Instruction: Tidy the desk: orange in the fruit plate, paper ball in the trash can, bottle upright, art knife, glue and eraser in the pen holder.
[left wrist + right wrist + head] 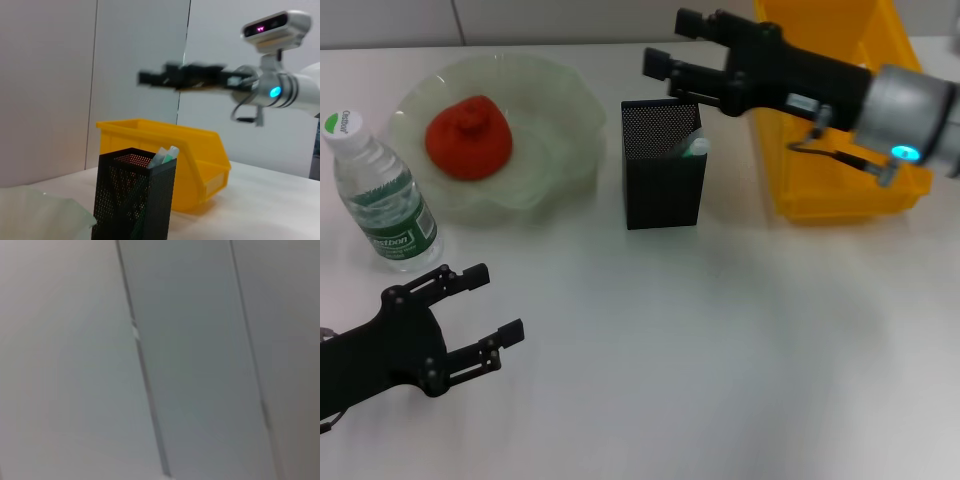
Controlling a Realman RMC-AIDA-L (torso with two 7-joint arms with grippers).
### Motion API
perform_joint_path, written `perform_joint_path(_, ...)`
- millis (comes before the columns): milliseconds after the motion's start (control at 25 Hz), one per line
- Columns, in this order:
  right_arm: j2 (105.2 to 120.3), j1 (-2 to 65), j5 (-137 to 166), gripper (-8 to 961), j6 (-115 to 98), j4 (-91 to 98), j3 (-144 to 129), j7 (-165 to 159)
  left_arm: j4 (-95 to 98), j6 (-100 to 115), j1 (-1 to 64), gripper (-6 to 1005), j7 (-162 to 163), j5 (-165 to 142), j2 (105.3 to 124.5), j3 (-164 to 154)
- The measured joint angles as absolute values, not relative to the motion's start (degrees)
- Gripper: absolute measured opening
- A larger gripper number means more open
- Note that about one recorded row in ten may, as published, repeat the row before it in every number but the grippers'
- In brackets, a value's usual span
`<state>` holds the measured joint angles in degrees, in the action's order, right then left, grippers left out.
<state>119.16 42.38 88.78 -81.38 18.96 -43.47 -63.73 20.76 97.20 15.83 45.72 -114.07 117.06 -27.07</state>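
Sitting in the plate (555, 120), the orange (469, 137) is at the desk's far left; the bottle (382, 195) stands upright beside it. Right of the plate, the holder (663, 165) has a pale-tipped item poking out, with the bin (840, 150) beyond. Right gripper (662, 47) hovers above the holder, spread and empty. Left gripper (488, 303) rests near the bottle, spread and empty.

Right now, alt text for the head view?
The right gripper, jaws open and empty, hangs above the black mesh pen holder, beside the yellow trash can. The orange sits in the fruit plate, the bottle stands upright, and the left gripper is open, low over the table.
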Motion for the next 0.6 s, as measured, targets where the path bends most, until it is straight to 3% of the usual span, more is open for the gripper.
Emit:
perform_joint_path(200,118.69,36.47,89.89,768,-96.41,26.72,-44.01,-66.24,20.73,97.52,15.90,755,45.97,-114.08,117.07,-27.10)
perform_joint_path(440,115.67,32.00,94.88,768,-107.84,28.28,-44.21,-66.67,20.82,98.82,16.62,755,46.83,-114.35,117.00,-27.51)
perform_joint_path(600,115.48,30.28,100.33,768,-108.27,27.89,-44.03,-64.51,20.72,99.94,17.20,742,46.85,-114.57,116.96,-27.68)
